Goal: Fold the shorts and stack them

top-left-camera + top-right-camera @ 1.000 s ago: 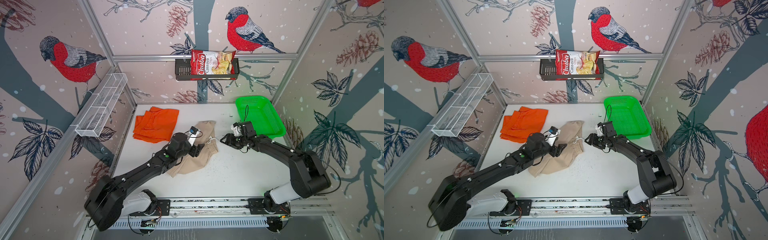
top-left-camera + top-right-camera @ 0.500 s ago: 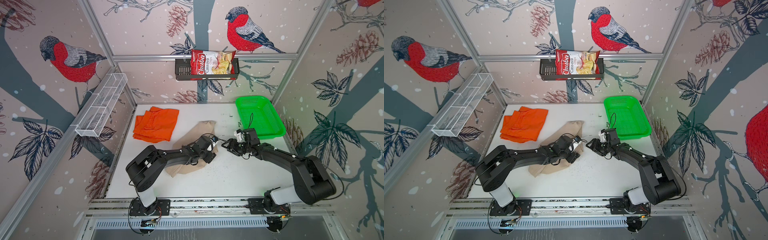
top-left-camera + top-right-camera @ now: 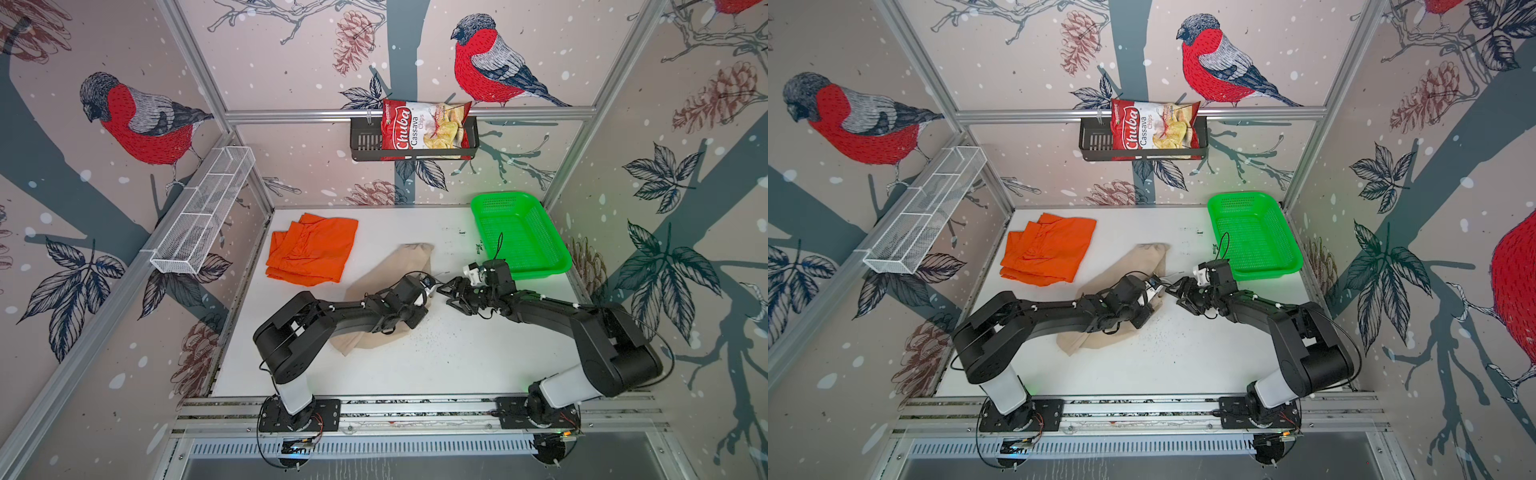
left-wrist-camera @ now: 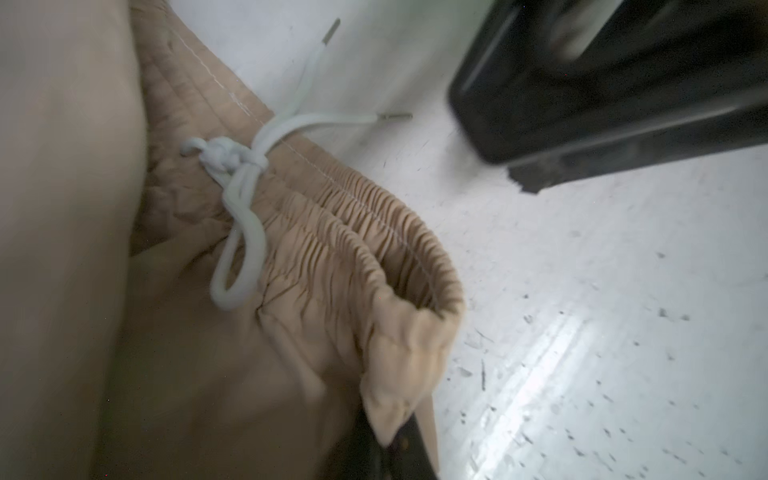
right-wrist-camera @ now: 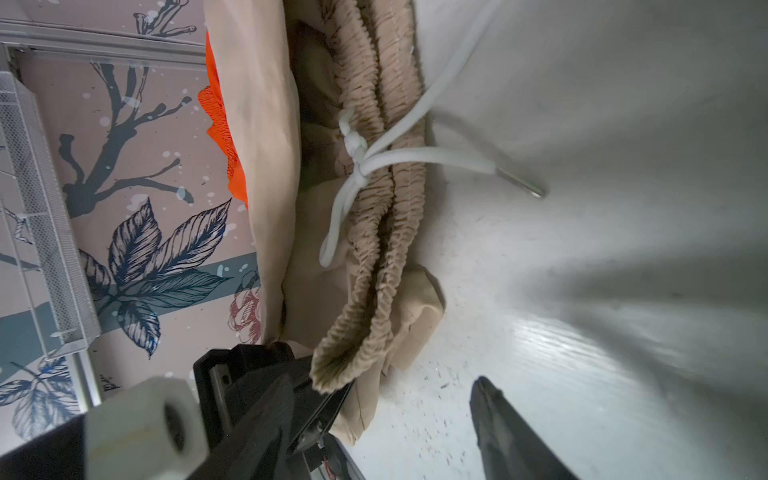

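lifting now risks a slip — left gripper (image 4: 395,453) is clenched on only a waistband (image 4: 374,232) corner of the beige shorts (image 3: 399,266); right gripper (image 3: 449,296), jaws apart just right of it, could snag the drawstring (image 4: 245,216).

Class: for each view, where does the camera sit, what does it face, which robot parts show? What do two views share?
Top views: overhead, looking down on the table; both arms whole, left tool and right tool nearly meeting.
Left wrist: on left arm, facing the beige shorts waistband; its tool pinches cloth.
Right wrist: on right arm, facing that waistband; open fingers show.
Shared: both wrist views show the white drawstring.
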`<state>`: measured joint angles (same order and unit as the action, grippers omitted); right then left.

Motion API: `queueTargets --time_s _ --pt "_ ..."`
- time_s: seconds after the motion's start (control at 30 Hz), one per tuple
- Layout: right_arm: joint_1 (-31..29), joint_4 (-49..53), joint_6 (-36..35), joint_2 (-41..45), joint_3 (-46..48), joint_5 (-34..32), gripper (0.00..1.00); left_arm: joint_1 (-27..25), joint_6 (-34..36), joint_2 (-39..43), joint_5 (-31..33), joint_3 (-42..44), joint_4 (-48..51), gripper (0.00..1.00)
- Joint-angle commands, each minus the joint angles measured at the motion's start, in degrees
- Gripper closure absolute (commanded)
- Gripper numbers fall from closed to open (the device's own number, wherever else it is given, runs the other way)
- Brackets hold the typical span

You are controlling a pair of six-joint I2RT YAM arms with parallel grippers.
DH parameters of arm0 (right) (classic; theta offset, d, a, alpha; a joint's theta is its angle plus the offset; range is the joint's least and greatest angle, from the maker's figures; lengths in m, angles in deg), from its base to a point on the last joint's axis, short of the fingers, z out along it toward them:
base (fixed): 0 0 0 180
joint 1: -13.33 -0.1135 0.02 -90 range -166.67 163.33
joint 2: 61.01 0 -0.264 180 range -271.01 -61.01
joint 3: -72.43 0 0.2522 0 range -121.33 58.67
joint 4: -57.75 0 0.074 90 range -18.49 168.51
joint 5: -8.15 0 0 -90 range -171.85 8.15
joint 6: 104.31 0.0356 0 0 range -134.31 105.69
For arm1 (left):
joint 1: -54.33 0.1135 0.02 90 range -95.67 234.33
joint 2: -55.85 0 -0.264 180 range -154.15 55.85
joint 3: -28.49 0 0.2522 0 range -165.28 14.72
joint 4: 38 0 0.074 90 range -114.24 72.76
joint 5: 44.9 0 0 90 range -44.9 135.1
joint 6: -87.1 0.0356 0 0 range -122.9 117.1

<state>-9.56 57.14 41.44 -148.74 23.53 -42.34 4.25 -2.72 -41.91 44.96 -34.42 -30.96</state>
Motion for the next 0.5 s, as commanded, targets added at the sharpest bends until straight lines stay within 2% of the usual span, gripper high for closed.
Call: queueTargets --time_s 0.0,0.13,0.47 --pt "-1.31 -9.8 6.86 -1.85 -0.28 3.84 0.3 -0.1 1.15 2.68 -4.65 2.49 -7.18 0.99" --pt "-3.37 -15.61 11.27 -4.48 -1.13 6.18 0.3 -0.13 3.21 2.99 -6.37 2.92 -6.56 0.98" --pt "-6.44 -16.19 12.03 -9.09 -2.02 6.15 0.33 -0.18 5.7 4.5 -5.96 4.42 -7.92 0.95"
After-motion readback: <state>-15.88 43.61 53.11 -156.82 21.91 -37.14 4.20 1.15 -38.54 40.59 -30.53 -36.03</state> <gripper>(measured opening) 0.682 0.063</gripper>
